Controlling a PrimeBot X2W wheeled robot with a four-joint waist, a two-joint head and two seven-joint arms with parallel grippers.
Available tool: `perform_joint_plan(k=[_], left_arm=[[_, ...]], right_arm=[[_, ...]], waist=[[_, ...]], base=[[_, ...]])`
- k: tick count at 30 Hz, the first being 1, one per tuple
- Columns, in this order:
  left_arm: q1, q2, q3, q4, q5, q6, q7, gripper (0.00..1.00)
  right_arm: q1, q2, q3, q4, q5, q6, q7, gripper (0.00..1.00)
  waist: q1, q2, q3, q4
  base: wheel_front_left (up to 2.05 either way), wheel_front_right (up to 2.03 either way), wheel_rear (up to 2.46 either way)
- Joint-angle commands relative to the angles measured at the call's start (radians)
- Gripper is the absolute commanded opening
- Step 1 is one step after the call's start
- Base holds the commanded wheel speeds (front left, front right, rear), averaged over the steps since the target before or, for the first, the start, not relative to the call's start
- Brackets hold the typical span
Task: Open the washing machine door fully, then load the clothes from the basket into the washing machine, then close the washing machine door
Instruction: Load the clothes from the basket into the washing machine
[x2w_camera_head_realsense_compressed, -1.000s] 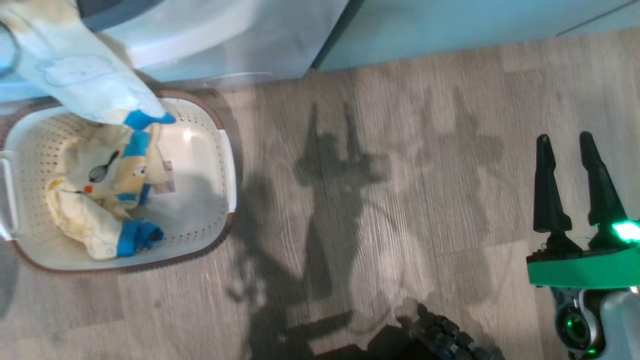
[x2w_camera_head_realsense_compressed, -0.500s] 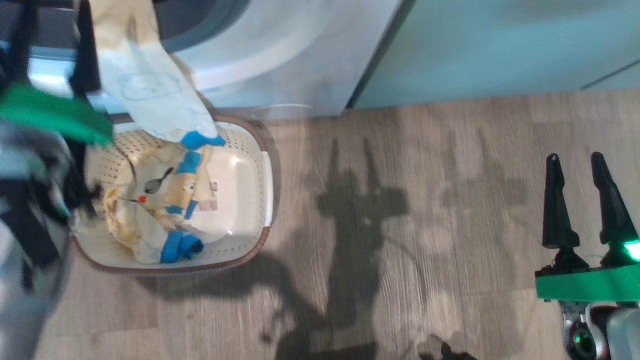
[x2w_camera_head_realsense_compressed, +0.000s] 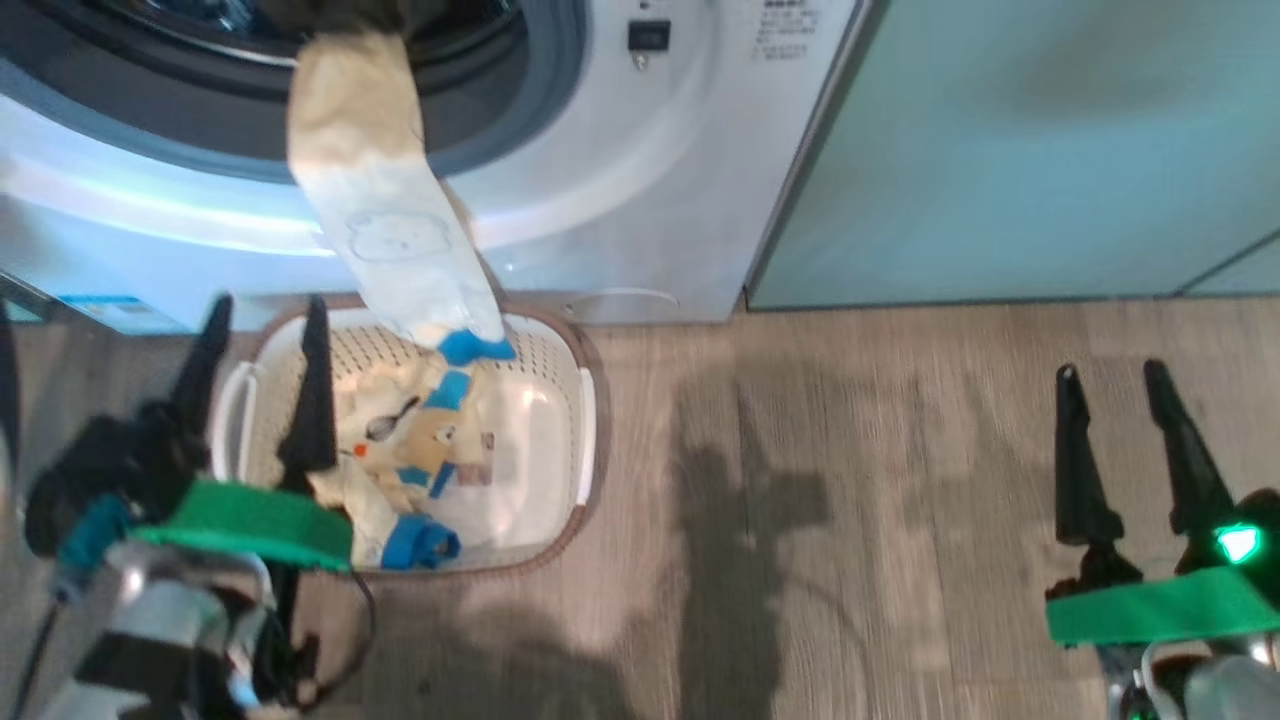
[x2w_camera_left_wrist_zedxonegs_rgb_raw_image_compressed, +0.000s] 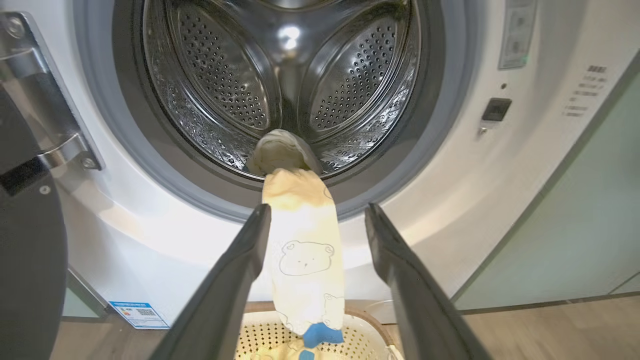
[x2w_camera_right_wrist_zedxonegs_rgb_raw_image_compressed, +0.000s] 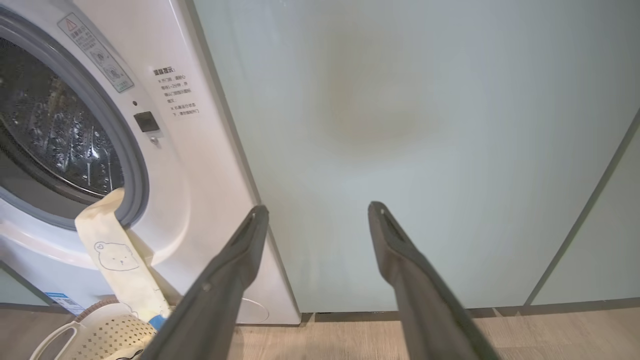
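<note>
Clothes (x2w_camera_head_realsense_compressed: 400, 450) look soft, light and limp, best pinched at a bunched fold in the basket (x2w_camera_head_realsense_compressed: 535, 440), where the left tool (x2w_camera_head_realsense_compressed: 270, 305) hovers spread, the right tool (x2w_camera_head_realsense_compressed: 1108, 372) spread over bare floor.

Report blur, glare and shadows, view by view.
Head view: motion-smeared, worst around the left tool; a dark shadow falls on the floor. Left wrist view: sharp, bright glare on the steel drum. Right wrist view: slightly soft, a dim brownish patch on the cabinet door.

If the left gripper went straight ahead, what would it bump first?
Probably the pale yellow garment hanging from the opening of the washing machine, right ahead of the open left gripper. The washer's white front lies behind it; depth is unclear.
</note>
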Motion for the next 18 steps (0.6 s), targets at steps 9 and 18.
perform_joint_plan(k=[9,18], left_arm=[[0.071,-0.033,-0.005,-0.012,-0.002,0.017,-0.028,1.0],[0.089,-0.053,-0.03,0.028,-0.018,0.002,-0.036,1.0]], right_arm=[[0.04,-0.011,0.041,0.007,-0.025,-0.003,-0.007,1.0],[0.054,-0.011,0.052,0.019,-0.027,-0.003,-0.007,1.0]], waist=[[0.0002,-0.0001,-0.113,0.041],[0.0002,-0.0001,-0.137,0.047]], base=[[0.0,0.0,0.0],[0.0,0.0,0.0]])
